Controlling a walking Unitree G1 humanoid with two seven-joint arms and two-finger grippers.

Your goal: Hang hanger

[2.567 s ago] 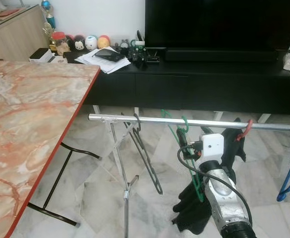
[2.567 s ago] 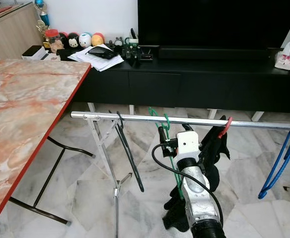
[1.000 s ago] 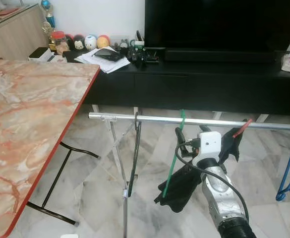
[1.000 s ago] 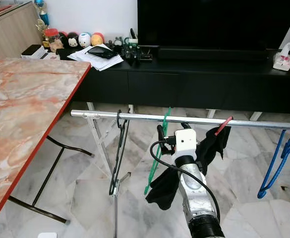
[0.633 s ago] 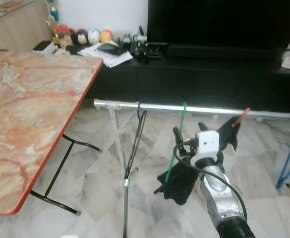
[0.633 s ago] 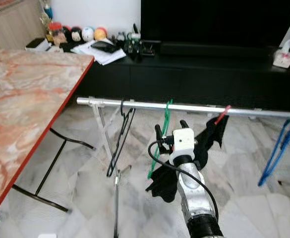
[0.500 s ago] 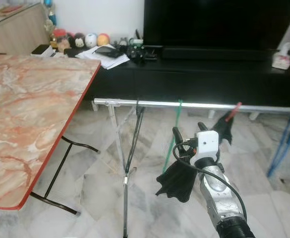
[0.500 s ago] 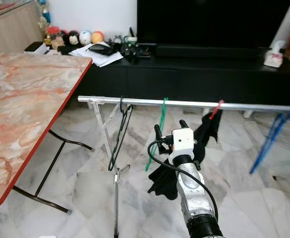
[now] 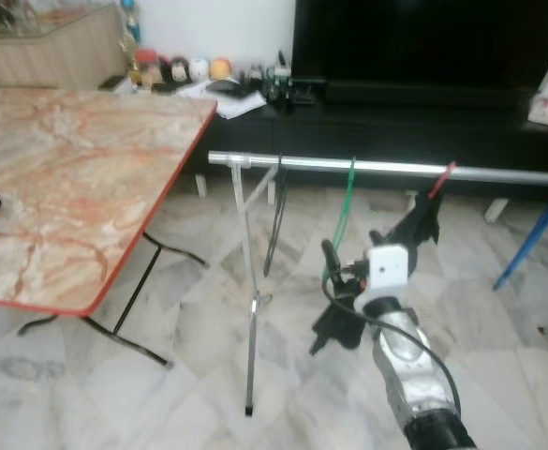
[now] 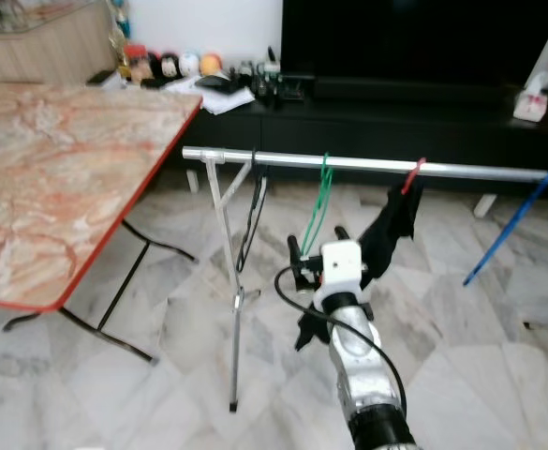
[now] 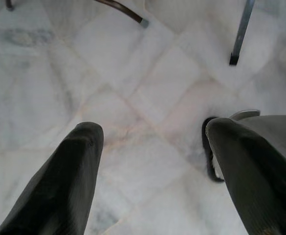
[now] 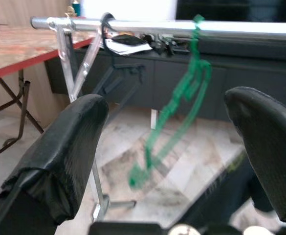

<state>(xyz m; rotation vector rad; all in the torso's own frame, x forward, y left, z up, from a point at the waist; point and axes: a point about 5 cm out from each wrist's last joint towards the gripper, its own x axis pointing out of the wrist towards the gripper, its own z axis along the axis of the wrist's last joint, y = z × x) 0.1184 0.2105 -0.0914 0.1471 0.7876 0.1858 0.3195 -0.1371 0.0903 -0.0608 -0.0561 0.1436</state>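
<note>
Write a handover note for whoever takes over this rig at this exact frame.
Right gripper: jaws open, empty, raised just short of the silver clothes rail.
Left gripper: jaws open, empty, idle over the marble floor.
Thin green plastic hanger: hooked on the rail, between the black hanger and the red hanger carrying a black garment. A blue hanger hangs at the rail's right end.
Done: green hanger hung and released.
Left: nothing apparent; withdraw the right arm.

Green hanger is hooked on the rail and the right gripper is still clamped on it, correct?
Not quite. The green hanger does hang from the rail, but the right gripper is open and short of it, holding nothing. The right wrist view shows the hanger beyond the spread fingers.
</note>
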